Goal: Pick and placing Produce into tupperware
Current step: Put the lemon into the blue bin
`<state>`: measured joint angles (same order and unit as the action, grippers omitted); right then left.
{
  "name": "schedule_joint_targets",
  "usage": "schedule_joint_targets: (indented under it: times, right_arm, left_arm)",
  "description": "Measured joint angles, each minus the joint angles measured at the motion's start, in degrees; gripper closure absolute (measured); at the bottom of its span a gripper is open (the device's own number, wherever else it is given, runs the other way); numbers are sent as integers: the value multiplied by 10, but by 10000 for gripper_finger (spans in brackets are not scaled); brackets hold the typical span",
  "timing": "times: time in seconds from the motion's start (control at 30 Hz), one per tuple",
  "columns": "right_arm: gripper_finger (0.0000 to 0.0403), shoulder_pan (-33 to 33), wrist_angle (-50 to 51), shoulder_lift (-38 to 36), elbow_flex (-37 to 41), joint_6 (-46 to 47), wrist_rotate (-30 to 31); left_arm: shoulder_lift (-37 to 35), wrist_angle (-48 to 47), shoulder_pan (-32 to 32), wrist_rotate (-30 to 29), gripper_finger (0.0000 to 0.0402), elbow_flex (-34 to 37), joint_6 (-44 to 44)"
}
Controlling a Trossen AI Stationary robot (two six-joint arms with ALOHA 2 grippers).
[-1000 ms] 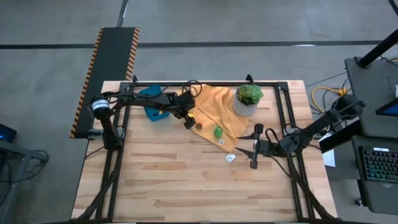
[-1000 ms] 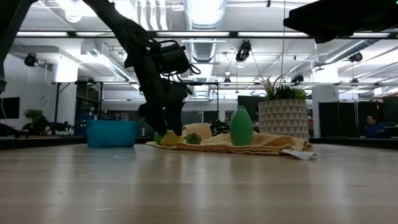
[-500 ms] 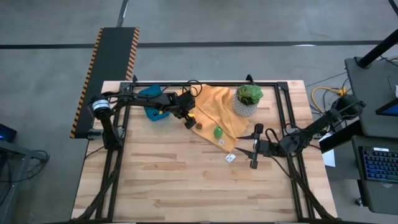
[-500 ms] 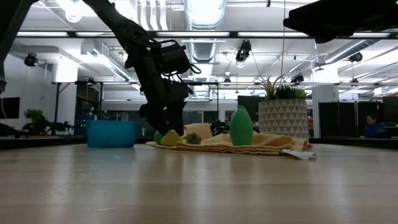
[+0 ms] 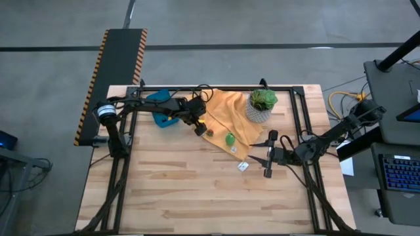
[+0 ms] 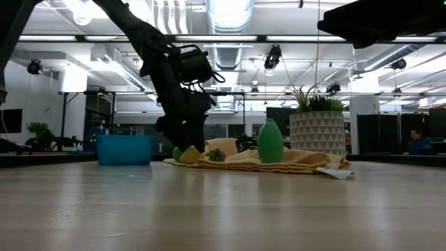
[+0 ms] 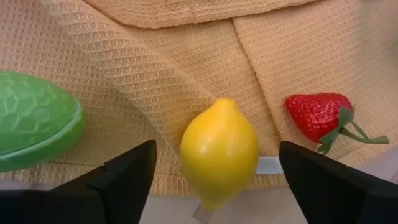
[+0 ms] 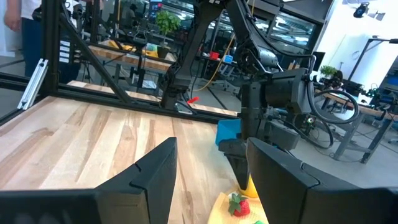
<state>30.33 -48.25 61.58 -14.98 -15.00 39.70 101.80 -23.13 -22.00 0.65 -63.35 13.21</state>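
Straddling the yellow lemon [image 7: 219,151] on the cloth [image 5: 230,115] beside the blue tupperware [image 5: 159,108], the left gripper [image 7: 214,171] stands apart; closing off-centre risks squirting it. Right gripper [image 5: 268,157] open, idle.

**Left wrist view: lemon between the fingers**

We see the left gripper [image 7: 214,163] spread wide, one dark finger [image 7: 127,177] on each side of a yellow lemon [image 7: 219,151]. The lemon lies at the hem of the orange-yellow waffle cloth [image 7: 155,74] (neither finger touches it). Near it lie a strawberry [image 7: 320,116] and a green fruit [image 7: 34,127].
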Motion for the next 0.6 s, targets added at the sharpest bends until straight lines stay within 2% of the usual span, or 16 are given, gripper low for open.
schedule_joint_targets:
  times: [0.23,0.6]
  right_arm:
    - [216,0,0,0,0,0,0]
    - [216,0,0,0,0,0,0]
  left_arm:
    - [7,2,0,0,124,0,4]
    - [34,1,0,0,130,-1,10]
